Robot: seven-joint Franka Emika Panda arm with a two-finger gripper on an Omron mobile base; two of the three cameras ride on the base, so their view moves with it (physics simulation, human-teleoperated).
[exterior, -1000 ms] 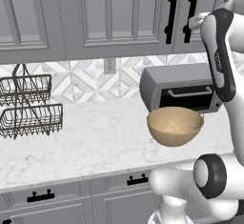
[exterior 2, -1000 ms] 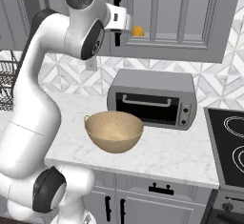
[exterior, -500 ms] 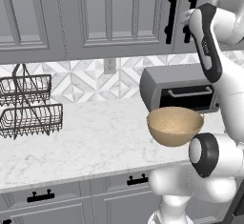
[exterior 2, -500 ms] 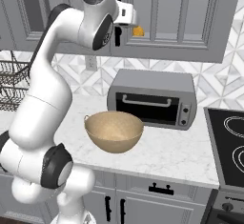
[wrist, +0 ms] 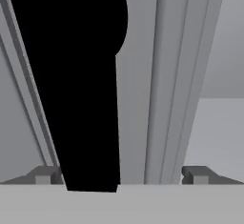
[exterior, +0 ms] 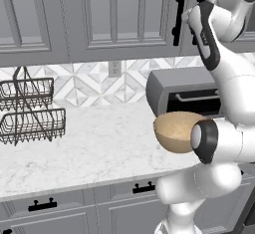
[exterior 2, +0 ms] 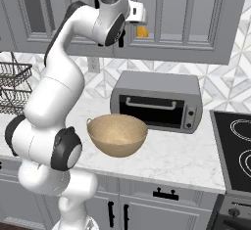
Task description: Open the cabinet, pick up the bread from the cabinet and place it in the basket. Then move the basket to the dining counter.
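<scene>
- Two grey fingertips [wrist: 45, 175] stand spread wide at the bottom of the hand view, with the long black bar handle [wrist: 76, 85] of the cabinet [wrist: 167, 75] rising between them, nearer one tip; the claw [wrist: 121, 176] pinches nothing yet.
- My reading is that the jaws are held this wide so they can straddle the handle before closing on it to pull the door.
- One arm reaches high: in the right base view its hand sits up against the upper cabinet [exterior 2: 196, 18], close to the door handles.
- One small orange-yellow lump, the bread [exterior 2: 142, 31], shows in the right base view just beside the hand, at the lower part of the cabinet, apparently behind a door panel, so the door likely has to swing out before it can be reached.
- One tan basket [exterior 2: 117, 135] stands upright on the marble counter [exterior 2: 181, 160], just in front of the grey toaster oven [exterior 2: 157, 99] and below the cabinet, a handy spot for dropping the bread in.
- From the left base view the basket [exterior: 174, 131] is partly hidden by the arm's elbow joint.
- Several other things share the room: a black two-tier wire rack [exterior: 30, 111] well apart at the far end of the counter, a diamond-pattern tiled wall [exterior: 94, 86] with a socket behind it, grey drawers [exterior 2: 162, 195] with short black pulls below, and a black hob [exterior 2: 235, 150] beside the toaster oven.
- No part of the dining counter can be made out here.
</scene>
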